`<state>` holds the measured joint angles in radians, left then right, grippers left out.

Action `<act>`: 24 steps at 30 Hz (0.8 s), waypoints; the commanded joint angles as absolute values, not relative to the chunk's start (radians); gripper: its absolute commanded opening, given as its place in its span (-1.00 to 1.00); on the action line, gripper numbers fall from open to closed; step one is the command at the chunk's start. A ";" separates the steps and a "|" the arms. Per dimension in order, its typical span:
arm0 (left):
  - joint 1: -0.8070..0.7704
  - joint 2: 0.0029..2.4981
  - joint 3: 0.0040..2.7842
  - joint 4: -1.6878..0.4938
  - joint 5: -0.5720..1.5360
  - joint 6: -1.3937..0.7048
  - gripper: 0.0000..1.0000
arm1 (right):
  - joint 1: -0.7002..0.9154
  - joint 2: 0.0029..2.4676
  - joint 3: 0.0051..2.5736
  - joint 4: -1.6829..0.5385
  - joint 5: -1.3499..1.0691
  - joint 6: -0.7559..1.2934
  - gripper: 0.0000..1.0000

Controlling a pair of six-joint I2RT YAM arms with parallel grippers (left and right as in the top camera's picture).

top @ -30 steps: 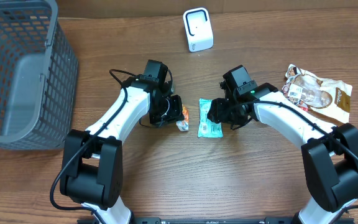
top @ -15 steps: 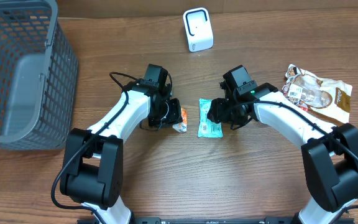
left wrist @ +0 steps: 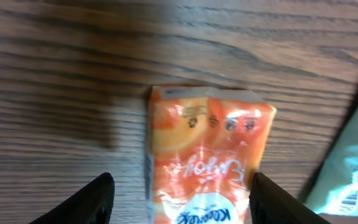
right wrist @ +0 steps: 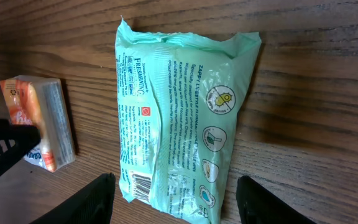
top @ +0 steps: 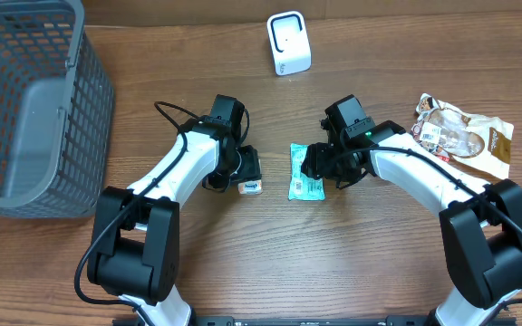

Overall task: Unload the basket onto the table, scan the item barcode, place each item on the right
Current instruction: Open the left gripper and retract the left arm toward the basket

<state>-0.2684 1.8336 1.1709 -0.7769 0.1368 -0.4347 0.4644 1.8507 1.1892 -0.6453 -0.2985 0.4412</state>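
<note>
Near the middle of the wooden table point(top: 352, 263), a small orange carton point(left wrist: 210, 155) is lying flat on the wood, its printed face turned up. The left gripper point(left wrist: 180, 186) is hovering over it with its two dark fingers standing apart, one on each side of the carton. A clear gap is showing on the left side, so nothing is being held.

Just to the carton's right, and not touching it, a pale green wipes pack point(right wrist: 179, 118) is also lying flat. A barcode point(right wrist: 143, 185) is showing near one corner of its upper face. The right gripper point(right wrist: 174, 186) is sitting over that end, its fingers spread wide and straddling the pack. Whether they are touching its edges is not clear.

Farther out, a white scanner point(top: 289, 43) is standing at the far edge of the table, well apart from both items. A brown and white snack bag point(top: 465, 134) is lying off to the right. A grey mesh basket point(top: 93, 109) is filling the far left corner.
</note>
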 commanded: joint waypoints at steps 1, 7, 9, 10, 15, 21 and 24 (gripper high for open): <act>-0.275 1.845 1.165 -0.776 0.070 -0.434 0.22 | 0.467 1.852 1.198 -0.637 -0.290 0.439 0.29; -0.270 1.845 1.174 -0.773 0.078 -0.396 0.17 | 0.515 1.852 1.198 -0.599 -0.290 0.439 0.30; -0.261 1.843 1.192 -0.788 0.078 -0.395 0.13 | 0.530 1.852 1.198 -0.584 -0.290 0.439 0.31; -0.254 1.841 1.208 -0.801 0.079 -0.395 0.12 | 0.540 1.852 1.198 -0.573 -0.290 0.442 0.35; -0.219 1.824 1.301 -0.875 0.078 -0.361 0.15 | 0.591 1.852 1.198 -0.505 -0.290 0.444 0.36; -0.142 1.816 1.431 -0.974 -0.023 -0.344 0.27 | 0.682 1.864 1.198 -0.359 -0.278 0.450 0.36; -0.100 1.817 1.433 -0.978 -0.057 -0.344 0.43 | 0.722 1.874 1.198 -0.301 -0.192 0.494 0.35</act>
<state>-0.1463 1.8328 1.4117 -0.9661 0.0204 -0.3630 0.6830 1.8568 1.1889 -0.3378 -0.2771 0.4500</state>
